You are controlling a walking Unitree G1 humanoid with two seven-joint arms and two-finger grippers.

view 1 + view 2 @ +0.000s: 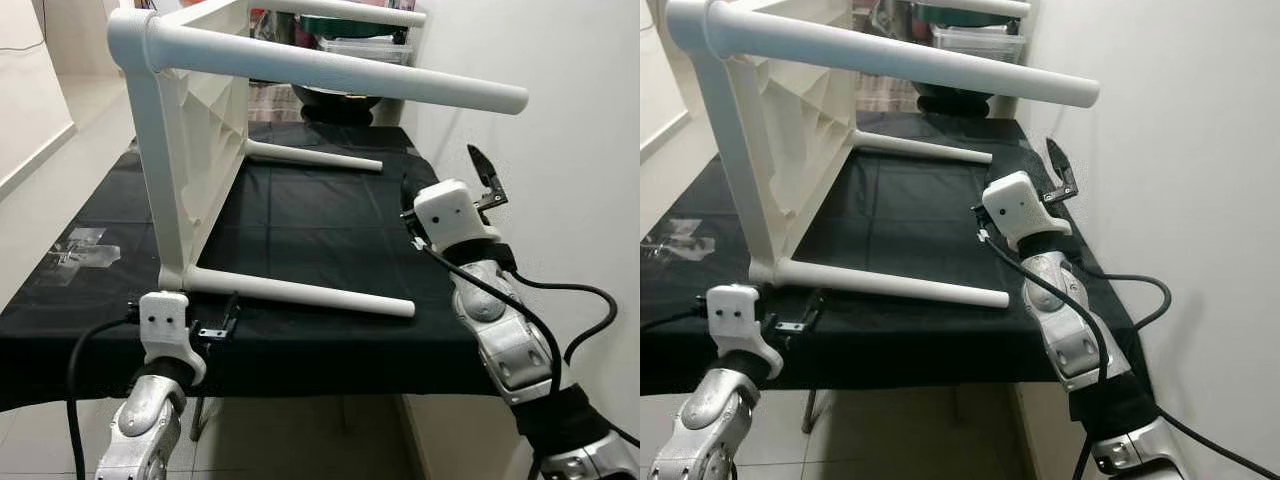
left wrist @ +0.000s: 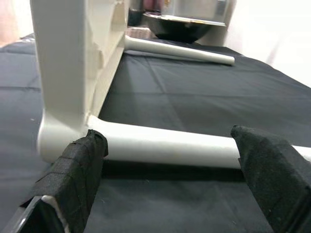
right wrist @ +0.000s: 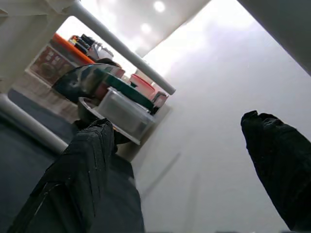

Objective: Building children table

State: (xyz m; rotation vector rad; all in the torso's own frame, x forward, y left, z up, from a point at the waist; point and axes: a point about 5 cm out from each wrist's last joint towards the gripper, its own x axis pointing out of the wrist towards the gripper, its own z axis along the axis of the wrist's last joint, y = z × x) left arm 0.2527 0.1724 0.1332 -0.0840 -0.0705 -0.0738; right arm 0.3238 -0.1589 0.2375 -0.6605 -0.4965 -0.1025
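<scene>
one white children's table (image 1: 195, 150) lies on its side with four legs attached, on one black-covered table (image 1: 330, 215); two grippers in view.

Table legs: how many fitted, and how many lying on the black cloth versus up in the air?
Lying on the black cloth: 2, the near leg and the far leg
Up in the air: 2, the front leg and the rear leg
Total fitted: 4

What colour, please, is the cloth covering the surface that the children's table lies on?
Black. The cloth shows best in the left eye view, under the white children's table.
</scene>
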